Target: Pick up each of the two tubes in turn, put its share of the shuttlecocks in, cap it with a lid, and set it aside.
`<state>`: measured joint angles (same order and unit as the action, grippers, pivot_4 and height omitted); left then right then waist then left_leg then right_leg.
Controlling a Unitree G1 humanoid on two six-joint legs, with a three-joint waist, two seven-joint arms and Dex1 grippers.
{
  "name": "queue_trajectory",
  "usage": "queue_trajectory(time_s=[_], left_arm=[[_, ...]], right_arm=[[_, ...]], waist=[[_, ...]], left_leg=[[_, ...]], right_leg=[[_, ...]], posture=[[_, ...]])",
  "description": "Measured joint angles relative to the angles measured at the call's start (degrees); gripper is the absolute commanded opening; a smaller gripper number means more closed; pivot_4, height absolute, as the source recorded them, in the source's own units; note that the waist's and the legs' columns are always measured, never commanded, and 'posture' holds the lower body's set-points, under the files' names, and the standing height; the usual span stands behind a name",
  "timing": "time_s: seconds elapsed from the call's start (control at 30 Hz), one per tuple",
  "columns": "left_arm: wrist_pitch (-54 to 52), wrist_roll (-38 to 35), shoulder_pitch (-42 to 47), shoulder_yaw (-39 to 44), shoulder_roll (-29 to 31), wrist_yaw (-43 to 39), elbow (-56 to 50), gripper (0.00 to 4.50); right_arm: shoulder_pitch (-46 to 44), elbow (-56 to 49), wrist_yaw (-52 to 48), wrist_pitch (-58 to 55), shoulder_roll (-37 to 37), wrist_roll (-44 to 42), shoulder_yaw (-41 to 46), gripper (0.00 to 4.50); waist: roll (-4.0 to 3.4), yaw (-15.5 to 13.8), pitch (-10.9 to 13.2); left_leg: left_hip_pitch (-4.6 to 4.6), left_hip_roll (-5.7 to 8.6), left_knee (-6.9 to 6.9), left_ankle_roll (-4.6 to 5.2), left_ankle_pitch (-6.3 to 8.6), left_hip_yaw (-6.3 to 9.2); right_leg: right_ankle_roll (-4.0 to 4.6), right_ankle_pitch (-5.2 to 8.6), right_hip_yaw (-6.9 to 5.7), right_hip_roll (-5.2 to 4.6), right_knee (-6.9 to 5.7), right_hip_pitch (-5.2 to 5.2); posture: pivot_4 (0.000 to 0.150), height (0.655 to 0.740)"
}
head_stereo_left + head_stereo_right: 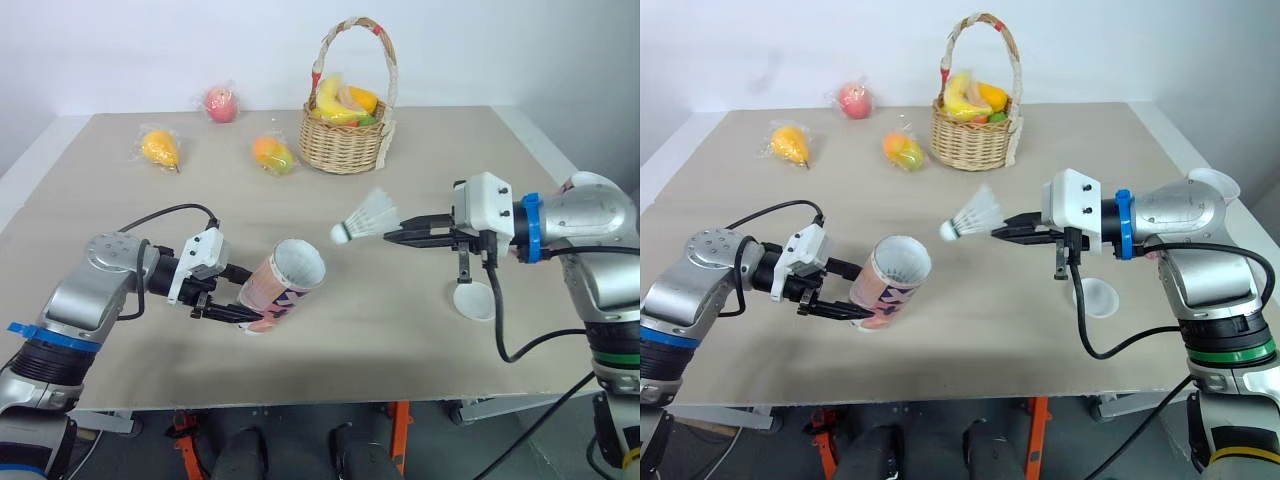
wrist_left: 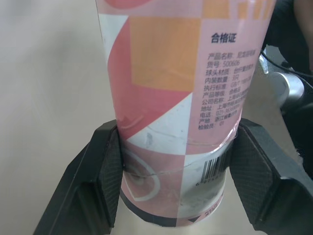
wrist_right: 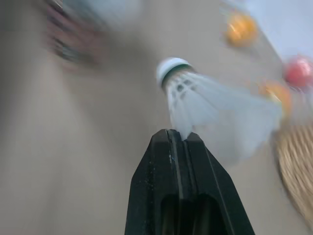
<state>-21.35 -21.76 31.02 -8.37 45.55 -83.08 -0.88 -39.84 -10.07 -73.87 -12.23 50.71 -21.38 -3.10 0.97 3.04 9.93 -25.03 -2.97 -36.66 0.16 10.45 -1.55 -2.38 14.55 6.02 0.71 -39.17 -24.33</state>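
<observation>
Tube (image 1: 287, 280) wall is clamped near its base between the 2 fingers (image 2: 105, 166) of my left gripper (image 1: 243, 294). It is tilted, its open mouth facing my right gripper (image 1: 390, 235); I cannot tell whether its base touches the table (image 1: 120, 200). Between my 2 grippers, 1 shuttlecock (image 1: 368, 217) hangs in the air, cork toward the tube mouth. My right gripper's fingers are closed almost flat on the edge of its feather skirt. Far beyond it stands a fruit basket (image 1: 345, 140). Below my right wrist, 1 white lid (image 1: 474, 300) lies on the table.
</observation>
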Motion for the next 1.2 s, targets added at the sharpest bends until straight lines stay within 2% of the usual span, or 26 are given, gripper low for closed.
queue_trajectory(time_s=[0.1,0.57,0.63,0.67,0.8,0.93,1.07,1.13,1.2], left_arm=[[0.09,0.01,0.0,-0.02,-0.17,0.0,0.09,2.94],[0.74,0.27,0.02,-0.12,-1.29,-0.21,0.46,2.94],[1.18,0.34,0.17,-0.14,-1.37,-0.63,1.09,2.94],[1.28,0.36,0.35,-0.17,-1.51,-0.75,1.45,2.94],[1.42,0.41,0.48,-0.17,-1.59,-1.0,2.03,2.94],[1.44,0.42,0.99,-0.21,-1.7,-1.05,2.1,2.94],[1.43,0.43,1.26,-0.23,-1.75,-1.16,2.3,2.94],[1.41,0.45,1.38,-0.43,-1.77,-1.22,2.63,2.94],[1.33,0.51,1.63,-0.96,-1.77,-1.86,2.66,2.94]], right_arm=[[-2.88,-5.34,-1.28,-1.71,0.49,-1.38,-0.55,0.09],[-7.34,-6.84,-4.02,-1.37,-1.97,0.71,-7.78,0.09],[-9.73,-6.88,-3.81,-3.57,-3.93,0.87,-9.67,0.81],[-10.83,-6.92,-3.73,-5.25,-4.77,0.5,-10.37,0.95],[-11.26,-7.87,-4.3,-10.94,-5.7,-4.2,-10.13,2.4],[-11.47,-8.28,-4.58,-16.64,-5.71,-11.97,-5.36,2.4],[-11.83,-5.12,-1.2,-17.82,-5.83,-10.81,-3.73,2.4],[-12.48,-2.87,1.14,-18.98,-6.92,-9.02,-4.22,2.03],[-13.64,-1.2,3.5,-21.44,-8.34,-7.03,-6.32,1.25]], waist=[[0.02,-0.27,0.0],[0.03,-0.3,0.0],[0.03,-0.29,0.0],[0.03,-0.31,0.0],[0.03,-0.4,0.0],[0.06,-0.47,0.02],[0.06,-0.45,0.02],[0.06,-0.29,0.02],[0.06,-0.2,0.01]], left_leg=[[0.02,-0.02,-0.09,0.09,-0.17,0.0],[-0.04,-0.04,-0.02,0.09,-0.22,-0.03],[-0.05,-0.04,-0.01,0.09,-0.22,-0.03],[-0.05,-0.04,-0.01,0.09,-0.22,-0.03],[-0.12,0.0,-0.03,0.08,-0.22,-0.01],[-0.12,0.02,-0.03,0.08,-0.22,0.02],[-0.08,-0.01,-0.04,0.09,-0.22,0.0],[-0.05,-0.05,-0.05,0.09,-0.22,-0.04],[-0.05,-0.11,-0.04,0.09,-0.22,-0.04]], right_leg=[[0.18,-0.08,-0.06,-0.01,0.0,0.04],[0.06,-0.18,-0.05,0.01,-0.01,-0.07],[0.08,-0.17,-0.05,0.01,-0.01,-0.08],[0.08,-0.18,-0.05,0.01,-0.01,-0.08],[0.08,-0.18,-0.05,-0.04,-0.01,-0.06],[0.08,-0.18,-0.06,-0.05,-0.01,-0.04],[0.06,-0.19,-0.09,-0.03,-0.01,-0.06],[0.11,-0.24,-0.1,-0.01,-0.01,-0.08],[0.16,-0.26,-0.12,0.04,-0.02,-0.12]], posture=[[0.15,0.7371],[0.15,0.7371],[0.15,0.7371],[0.15,0.7371],[0.15,0.7371],[0.15,0.7371],[0.15,0.7371],[0.15,0.7371],[0.15,0.7371]])
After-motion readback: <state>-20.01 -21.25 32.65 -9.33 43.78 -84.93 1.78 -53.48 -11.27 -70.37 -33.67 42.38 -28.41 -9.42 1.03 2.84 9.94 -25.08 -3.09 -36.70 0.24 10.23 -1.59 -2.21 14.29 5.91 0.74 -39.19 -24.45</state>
